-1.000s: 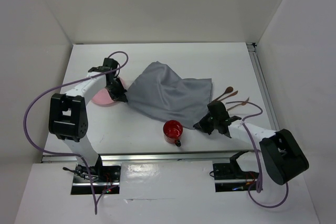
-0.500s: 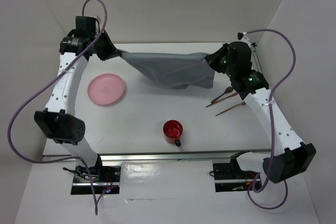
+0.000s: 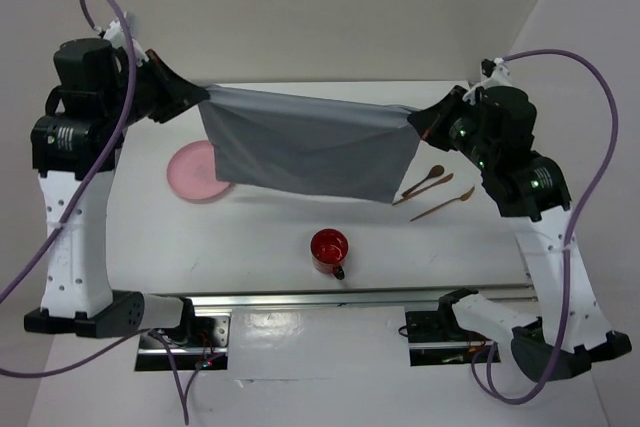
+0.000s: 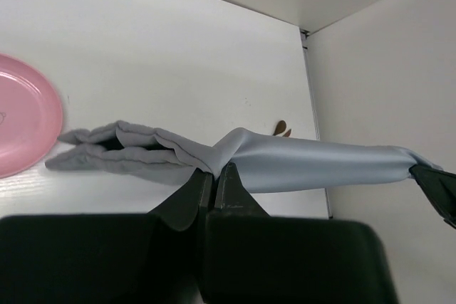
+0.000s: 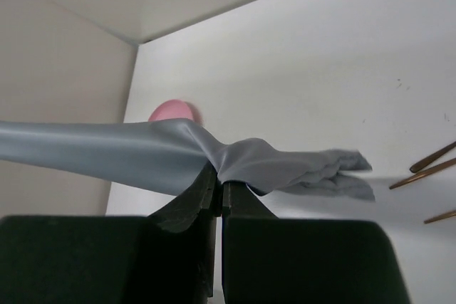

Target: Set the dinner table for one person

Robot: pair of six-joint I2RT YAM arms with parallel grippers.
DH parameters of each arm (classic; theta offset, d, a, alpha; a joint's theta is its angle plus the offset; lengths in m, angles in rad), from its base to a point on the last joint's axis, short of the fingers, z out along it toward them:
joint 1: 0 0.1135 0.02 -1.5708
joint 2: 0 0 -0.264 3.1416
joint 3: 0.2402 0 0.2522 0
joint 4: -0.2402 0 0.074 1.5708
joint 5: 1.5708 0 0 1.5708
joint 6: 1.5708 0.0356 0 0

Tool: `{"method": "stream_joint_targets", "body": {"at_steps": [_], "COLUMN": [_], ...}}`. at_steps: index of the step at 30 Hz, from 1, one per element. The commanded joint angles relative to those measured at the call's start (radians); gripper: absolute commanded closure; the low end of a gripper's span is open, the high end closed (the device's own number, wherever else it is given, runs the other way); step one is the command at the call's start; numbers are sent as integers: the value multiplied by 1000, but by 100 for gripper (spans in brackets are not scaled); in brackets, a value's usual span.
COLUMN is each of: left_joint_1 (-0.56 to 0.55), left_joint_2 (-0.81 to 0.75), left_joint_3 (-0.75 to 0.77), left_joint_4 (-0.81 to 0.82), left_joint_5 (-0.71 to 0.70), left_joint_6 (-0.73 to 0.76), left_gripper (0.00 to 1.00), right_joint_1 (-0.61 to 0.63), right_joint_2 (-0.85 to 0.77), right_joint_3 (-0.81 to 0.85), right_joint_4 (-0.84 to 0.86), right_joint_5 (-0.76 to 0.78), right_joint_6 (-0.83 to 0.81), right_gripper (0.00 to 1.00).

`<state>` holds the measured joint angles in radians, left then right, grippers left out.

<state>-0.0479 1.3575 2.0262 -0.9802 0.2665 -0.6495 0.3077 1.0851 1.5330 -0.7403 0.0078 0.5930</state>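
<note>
1. Tabletop of the dinner table (image 3: 260, 237) lies white beneath both raised arms.
2. Stretched in the air above it hangs the grey cloth (image 3: 300, 147).
3. Its top corners are pinched tight by the left gripper (image 3: 203, 97) and the right gripper (image 3: 418, 119).
4. At left, a pink plate (image 3: 190, 175), partly behind the cloth.
5. Near the front, a red mug (image 3: 329, 247).
6. At right, wooden utensils (image 3: 432, 185).

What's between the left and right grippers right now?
The grey cloth, stretched taut in the air from the left gripper to the right gripper, each shut on a corner. The top view shows the whole span.
</note>
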Motion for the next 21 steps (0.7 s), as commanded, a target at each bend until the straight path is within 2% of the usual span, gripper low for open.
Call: {"method": "stream_joint_targets", "body": {"at_steps": [1,6,9,12,13,15,16,17,19,20,21], "left_joint_1": [20,20,20,20,20,20,20,11,-1,-10,-10], "left_joint_2": [-89,-126,-65,43,78,257,258,308,489,561,644], "left_joint_3": [-26,-76,-77,-101,-101,-110,-100,-90,-23,21,84], "left_joint_4": [0,0,0,63,78,141,141,175,210,210,192], "left_joint_5": [-73,-73,-73,-62,-53,-39,-39,-24,-24,-24,-24], "left_joint_6": [53,73,82,91,91,82,82,82,70,70,86], "left_gripper": [100,100,100,100,100,100,100,100,100,79,52], "right_joint_1": [-10,-10,-10,-10,-10,-33,-44,-57,-102,-119,-136], "right_joint_2": [-80,-93,-53,19,89,227,228,325,433,555,625], "right_joint_3": [87,119,44,-43,-60,-85,-97,-97,-96,-82,-51], "right_joint_4": [-119,-162,-105,34,68,201,202,285,369,453,478], "right_joint_5": [57,57,80,103,103,103,86,71,32,18,-6], "right_joint_6": [-41,-30,-56,-93,-104,-136,-136,-147,-147,-147,-147], "right_gripper": [100,100,100,100,100,100,100,100,100,100,90]}}
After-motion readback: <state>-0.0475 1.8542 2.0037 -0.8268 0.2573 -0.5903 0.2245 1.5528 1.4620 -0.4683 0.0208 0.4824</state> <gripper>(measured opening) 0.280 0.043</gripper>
